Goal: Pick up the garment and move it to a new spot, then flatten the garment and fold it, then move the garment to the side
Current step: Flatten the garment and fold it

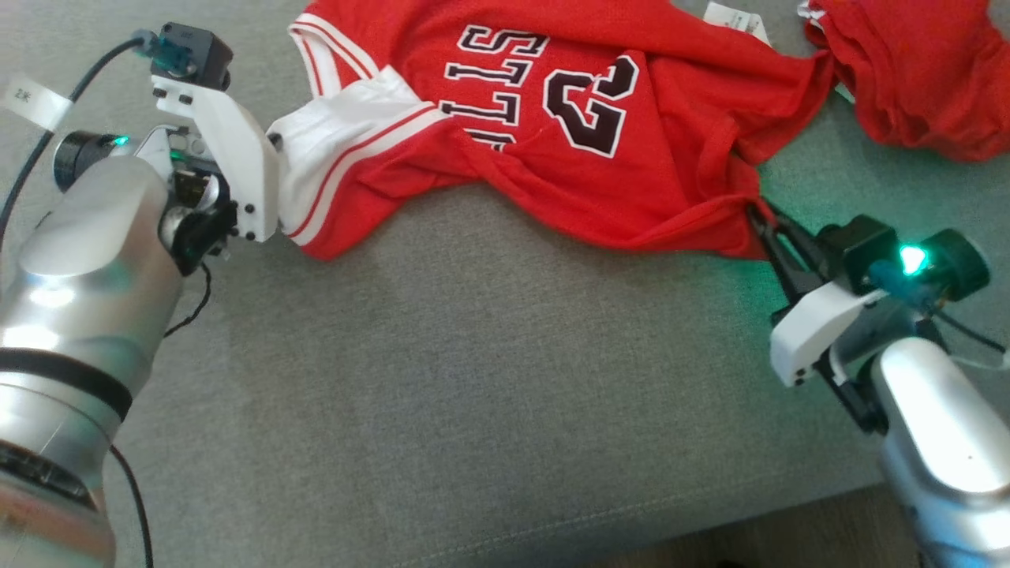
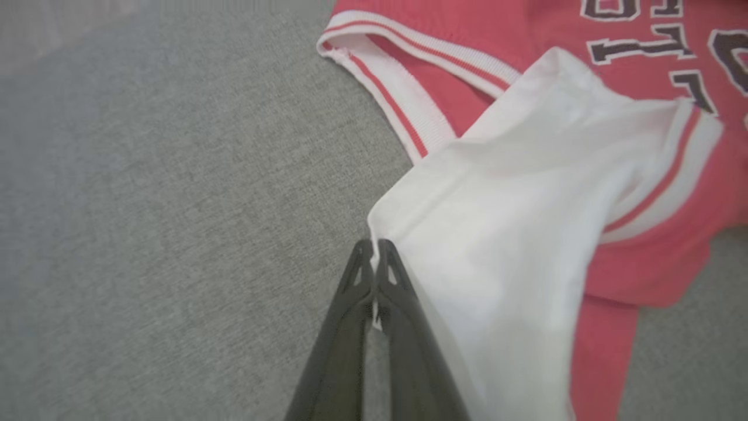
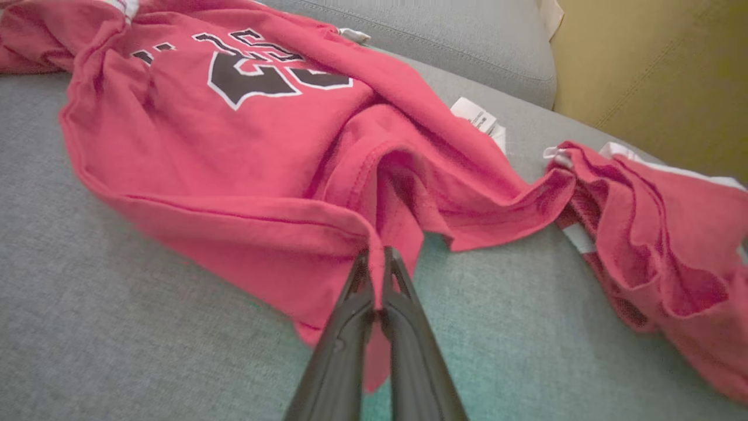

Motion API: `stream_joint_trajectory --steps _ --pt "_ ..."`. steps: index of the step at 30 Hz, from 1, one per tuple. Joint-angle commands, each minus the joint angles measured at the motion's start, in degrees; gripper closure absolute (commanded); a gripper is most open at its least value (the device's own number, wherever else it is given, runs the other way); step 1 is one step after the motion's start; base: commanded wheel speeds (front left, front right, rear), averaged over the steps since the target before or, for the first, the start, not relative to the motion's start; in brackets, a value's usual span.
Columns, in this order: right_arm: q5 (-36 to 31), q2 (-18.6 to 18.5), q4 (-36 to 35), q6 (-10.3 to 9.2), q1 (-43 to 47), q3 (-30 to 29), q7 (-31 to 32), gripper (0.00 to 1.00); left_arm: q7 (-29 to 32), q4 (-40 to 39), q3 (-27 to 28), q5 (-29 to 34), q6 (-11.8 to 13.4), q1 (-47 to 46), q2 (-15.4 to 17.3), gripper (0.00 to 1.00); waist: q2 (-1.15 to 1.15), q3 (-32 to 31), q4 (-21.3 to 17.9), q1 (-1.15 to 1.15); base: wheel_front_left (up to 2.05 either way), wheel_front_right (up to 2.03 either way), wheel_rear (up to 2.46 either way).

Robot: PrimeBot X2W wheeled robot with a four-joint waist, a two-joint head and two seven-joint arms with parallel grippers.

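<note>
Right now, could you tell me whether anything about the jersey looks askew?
Yes: the red jersey lies bunched and twisted on the grey cushion, with a white flap folded over where the left gripper pinches it.

light: soft, even | green lamp (image 1: 911, 259) glares, tints fabric nearby | wrist views blurry, warped

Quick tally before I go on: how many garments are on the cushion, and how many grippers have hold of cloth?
Red garments: 2, the jersey numbered 23 and a crumpled red piece at its right end
Grippers gripping cloth: 2, the left gripper and the right gripper, both shut on the jersey
Total: 4
</note>
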Motion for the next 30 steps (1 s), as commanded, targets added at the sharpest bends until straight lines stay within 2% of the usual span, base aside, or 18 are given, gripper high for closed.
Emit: stream_joint_trajectory --steps 1,8,11,12,17,21,23,27,30 --pt "0.6 -1.4 -1.3 -0.04 -1.3 0.2 0.0 1.00 -1.6 -1.7 0.9 -0.3 0.1 -3.0 2.4 1.00 0.00 -0.7 0.6 0.00 0.00 0.00 0.00" --pt "1.8 -4.1 -0.5 -0.04 -4.9 0.8 0.5 1.00 -11.8 -3.5 -0.9 0.2 0.1 -5.1 2.6 1.00 0.00 -3.9 2.5 0.00 0.00 0.00 0.00" --pt "3.2 -6.2 -0.7 -0.04 -8.2 1.7 1.0 1.00 -17.3 -5.0 -2.4 2.1 0.1 -6.6 2.9 1.00 0.00 -5.6 3.1 0.00 0.00 0.00 0.00" --pt "4.0 -7.8 -0.9 -0.04 -11.0 2.4 1.4 1.00 -21.3 -6.2 -2.8 3.0 0.1 -7.7 3.0 1.00 0.00 -6.9 3.3 0.00 0.00 0.00 0.00" --pt "5.8 -11.8 -1.4 -0.04 -18.4 5.6 1.9 1.00 -31.0 -8.7 -1.3 4.7 1.4 -10.2 3.1 1.00 0.00 -10.7 4.3 0.00 0.00 0.00 0.00" --pt "6.8 -14.5 -1.3 -0.04 -23.4 8.6 1.1 1.00 -33.7 -12.3 1.8 5.8 4.9 -11.4 3.2 1.00 0.00 -14.1 5.4 0.00 0.00 0.00 0.00" --pt "7.1 -14.9 -1.3 -0.04 -24.5 9.1 0.9 1.00 -33.9 -13.6 2.9 6.1 5.7 -11.4 3.4 1.00 0.00 -14.9 5.7 0.00 0.00 0.00 0.00" --pt "8.1 -14.9 -0.7 -0.04 -27.9 10.9 -0.7 1.00 -34.1 -22.6 9.7 8.0 9.2 -8.8 5.0 1.00 0.00 -18.8 6.0 0.00 0.00 0.00 0.00" --pt "8.7 -14.6 0.0 -0.04 -29.2 11.9 -1.8 1.00 -34.1 -28.6 13.9 9.5 10.5 -4.7 6.5 1.00 0.00 -21.3 6.3 0.00 0.00 0.00 0.00"
